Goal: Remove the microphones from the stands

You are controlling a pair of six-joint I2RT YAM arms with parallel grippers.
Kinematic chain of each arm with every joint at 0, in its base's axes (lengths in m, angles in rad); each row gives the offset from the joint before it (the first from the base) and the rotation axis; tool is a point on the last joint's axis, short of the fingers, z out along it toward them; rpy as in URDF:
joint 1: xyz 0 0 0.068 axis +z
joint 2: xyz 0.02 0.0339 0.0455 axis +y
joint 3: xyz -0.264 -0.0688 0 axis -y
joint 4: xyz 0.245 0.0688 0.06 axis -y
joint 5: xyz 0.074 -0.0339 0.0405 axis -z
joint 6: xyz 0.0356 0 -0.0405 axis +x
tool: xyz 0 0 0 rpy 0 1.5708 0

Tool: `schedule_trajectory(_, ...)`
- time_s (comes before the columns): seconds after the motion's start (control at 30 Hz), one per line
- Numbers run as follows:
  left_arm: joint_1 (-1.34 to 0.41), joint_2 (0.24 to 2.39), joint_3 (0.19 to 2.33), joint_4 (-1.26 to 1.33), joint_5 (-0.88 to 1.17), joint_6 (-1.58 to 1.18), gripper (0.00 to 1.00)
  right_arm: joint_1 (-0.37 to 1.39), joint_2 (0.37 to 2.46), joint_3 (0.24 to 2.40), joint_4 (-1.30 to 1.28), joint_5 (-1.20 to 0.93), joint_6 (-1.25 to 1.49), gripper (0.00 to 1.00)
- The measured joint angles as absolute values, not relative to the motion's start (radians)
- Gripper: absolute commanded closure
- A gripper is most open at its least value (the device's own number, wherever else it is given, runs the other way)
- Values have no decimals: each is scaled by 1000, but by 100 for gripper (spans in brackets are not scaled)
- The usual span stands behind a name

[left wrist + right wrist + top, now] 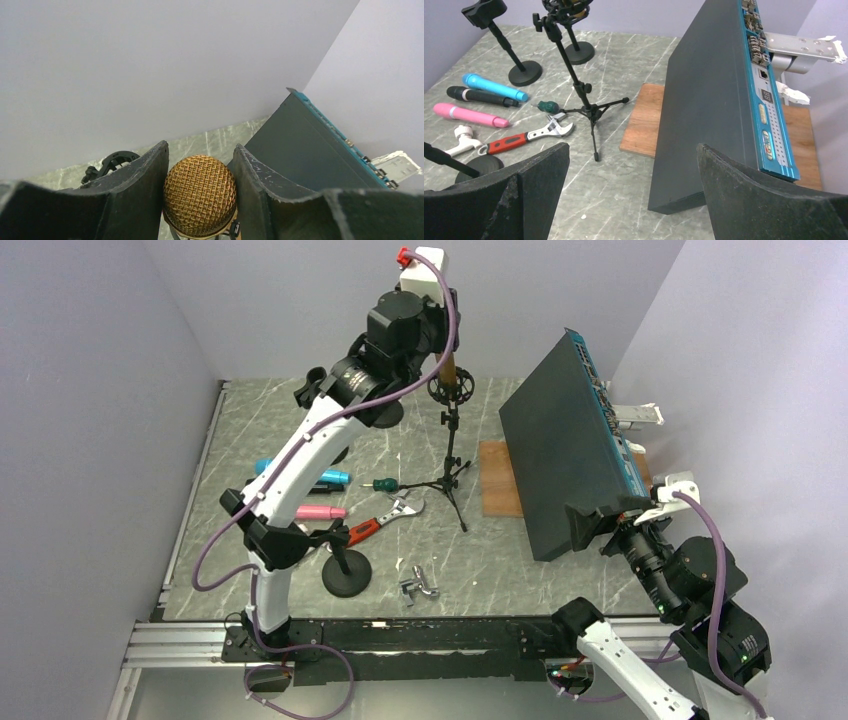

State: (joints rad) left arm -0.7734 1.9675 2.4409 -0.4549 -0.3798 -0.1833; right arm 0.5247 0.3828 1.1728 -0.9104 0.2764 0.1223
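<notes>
A microphone with a gold mesh head (pixel 200 200) and a brown body (pixel 449 368) stands upright in the black shock mount (pixel 452 390) of a tripod stand (pixel 452 475) at the back of the table. My left gripper (pixel 200 146) comes from the left, high above the table (pixel 443 352). It is shut on the microphone, one finger on each side of the head. I cannot tell whether the body's lower end still sits in the mount. My right gripper (pixel 631 150) is open and empty, high at the front right (pixel 588 525).
A black network switch (pixel 565 455) leans on a wooden board (pixel 497 480) to the right of the stand. Blue (pixel 494 86), black and pink (pixel 471 115) microphones, a red-handled wrench (pixel 385 520), a screwdriver and a round-base stand (pixel 346 575) lie to the left. Walls stand close around.
</notes>
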Motion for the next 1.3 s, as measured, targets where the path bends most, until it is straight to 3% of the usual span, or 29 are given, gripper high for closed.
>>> schedule_trajectory(0.67,-776,1707,2475,-432,-429,-83,100,525,472,1118,-796,150,122,0)
schedule_trajectory(0.9,-313,1383,2156,-602,-290,-425,100,525,553,1117,-751,83,122,0)
schedule_trajectory(1.07,50,1214,1967,-679,-43,-672,100,525,590,1116,-730,42,123,0)
schedule_trajectory(1.3,413,982,1379,-603,235,-1029,100,525,640,1116,-705,1,123,0)
